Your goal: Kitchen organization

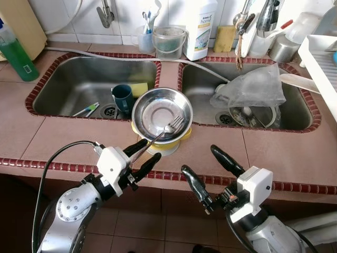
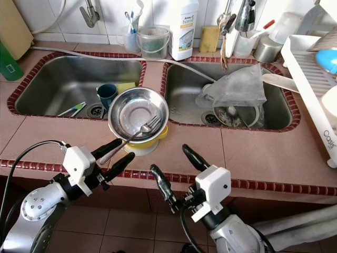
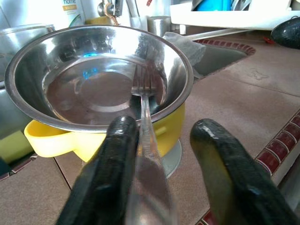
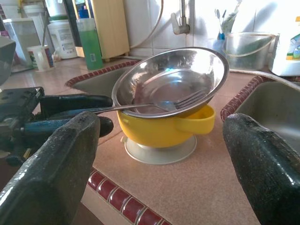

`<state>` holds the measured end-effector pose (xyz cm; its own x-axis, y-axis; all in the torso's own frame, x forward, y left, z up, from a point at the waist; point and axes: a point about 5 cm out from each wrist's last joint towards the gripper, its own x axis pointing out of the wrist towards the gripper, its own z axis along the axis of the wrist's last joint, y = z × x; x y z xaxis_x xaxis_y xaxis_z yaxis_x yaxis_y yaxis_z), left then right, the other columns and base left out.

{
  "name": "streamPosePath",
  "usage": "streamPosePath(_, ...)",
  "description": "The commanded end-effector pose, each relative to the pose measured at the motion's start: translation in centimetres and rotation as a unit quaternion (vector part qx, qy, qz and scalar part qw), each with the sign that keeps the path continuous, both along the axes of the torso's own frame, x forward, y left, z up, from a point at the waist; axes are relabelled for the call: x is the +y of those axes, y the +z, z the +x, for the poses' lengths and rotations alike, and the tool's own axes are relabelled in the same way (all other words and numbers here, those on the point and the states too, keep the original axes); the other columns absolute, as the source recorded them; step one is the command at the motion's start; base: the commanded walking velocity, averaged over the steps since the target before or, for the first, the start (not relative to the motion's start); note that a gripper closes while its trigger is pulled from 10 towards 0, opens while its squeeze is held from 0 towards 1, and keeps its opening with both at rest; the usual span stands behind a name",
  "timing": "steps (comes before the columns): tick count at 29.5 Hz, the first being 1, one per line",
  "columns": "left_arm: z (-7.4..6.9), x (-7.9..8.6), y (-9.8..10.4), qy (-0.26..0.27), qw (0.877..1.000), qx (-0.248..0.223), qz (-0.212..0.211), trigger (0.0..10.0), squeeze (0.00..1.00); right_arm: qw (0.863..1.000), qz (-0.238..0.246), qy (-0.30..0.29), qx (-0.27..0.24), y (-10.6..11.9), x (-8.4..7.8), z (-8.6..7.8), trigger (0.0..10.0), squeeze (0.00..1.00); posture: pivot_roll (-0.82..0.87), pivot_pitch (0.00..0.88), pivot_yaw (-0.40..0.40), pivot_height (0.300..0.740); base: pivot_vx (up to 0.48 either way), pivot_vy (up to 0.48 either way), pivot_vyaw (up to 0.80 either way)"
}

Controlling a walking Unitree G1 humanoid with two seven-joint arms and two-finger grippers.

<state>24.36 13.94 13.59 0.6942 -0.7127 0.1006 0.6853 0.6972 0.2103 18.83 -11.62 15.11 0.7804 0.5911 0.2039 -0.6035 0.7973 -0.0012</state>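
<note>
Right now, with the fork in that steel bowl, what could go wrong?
1. The steel bowl sits tilted on the yellow bowl; tugging the fork might tip it toward the sink.
2. The left gripper has the fork handle against one finger with its jaws apart, so the fork could slip.
3. The right gripper hovers open nearby and may bump the stack.

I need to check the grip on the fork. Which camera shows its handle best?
The left wrist view: the fork handle runs close between the left gripper fingers. The right wrist view shows it side-on; the eye views show it small from above.
</note>
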Motion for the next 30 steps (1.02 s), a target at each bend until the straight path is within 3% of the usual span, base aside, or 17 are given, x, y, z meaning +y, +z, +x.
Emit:
streamPosePath(1,0.07,0.19,-0.18,0.006,1.0,0.003,0.005,0.0,0.0,1.0,0.004,0.012,-0.005,0.47,0.32,-0.33,10.0,0.0,-0.14,0.202,0.036,0.74,0.0,0.0,0.0)
streamPosePath(30,0.32,0.03,0.06,0.009,1.0,0.0,0.001,0.0,0.0,1.0,0.007,0.004,-0.004,0.7,0.3,-0.35,10.0,0.0,-0.14,0.202,0.044,0.74,0.0,0.0,0.0)
